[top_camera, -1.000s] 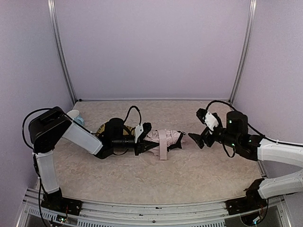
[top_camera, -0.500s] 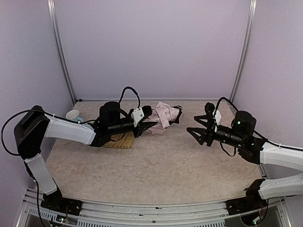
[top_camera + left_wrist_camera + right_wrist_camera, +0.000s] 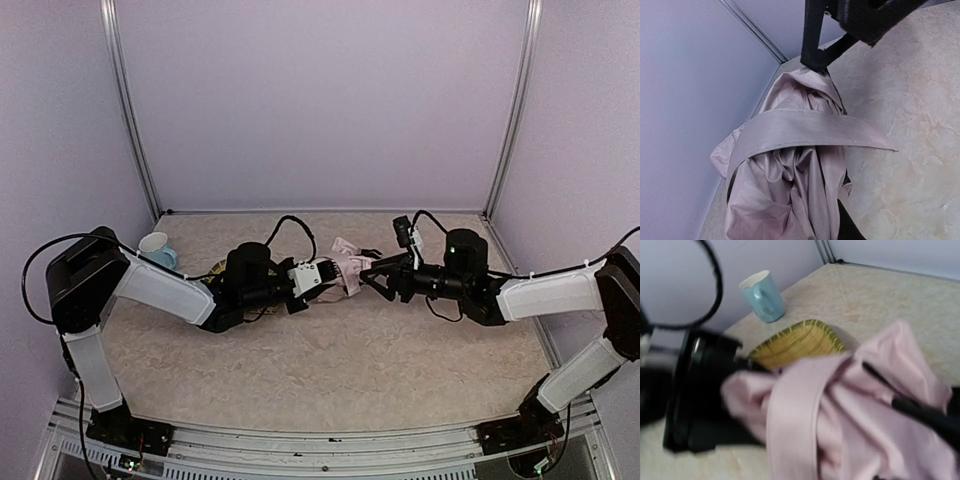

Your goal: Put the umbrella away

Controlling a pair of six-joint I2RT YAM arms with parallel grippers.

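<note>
The umbrella (image 3: 346, 266) is a crumpled pale pink bundle held just above the tabletop mid-table. My left gripper (image 3: 322, 276) is shut on its left end; in the left wrist view the fabric (image 3: 790, 190) hides the jaws, and a flat pink band (image 3: 805, 127) wraps across it. My right gripper (image 3: 376, 278) is at the bundle's right end, fingers still apart on either side of it; its black fingertip (image 3: 815, 60) touches the far tip. The right wrist view shows the umbrella (image 3: 850, 410) close up with a dark rib (image 3: 910, 407); its own fingers are not visible.
A pale blue cup (image 3: 157, 247) stands at the back left near the wall (image 3: 761, 296). A woven yellow straw mat (image 3: 795, 342) lies behind the left gripper. Purple walls enclose three sides.
The left arm raised the umbrella a little at mid-table. The right gripper moved left up to the umbrella's end, and its jaws narrowed.
</note>
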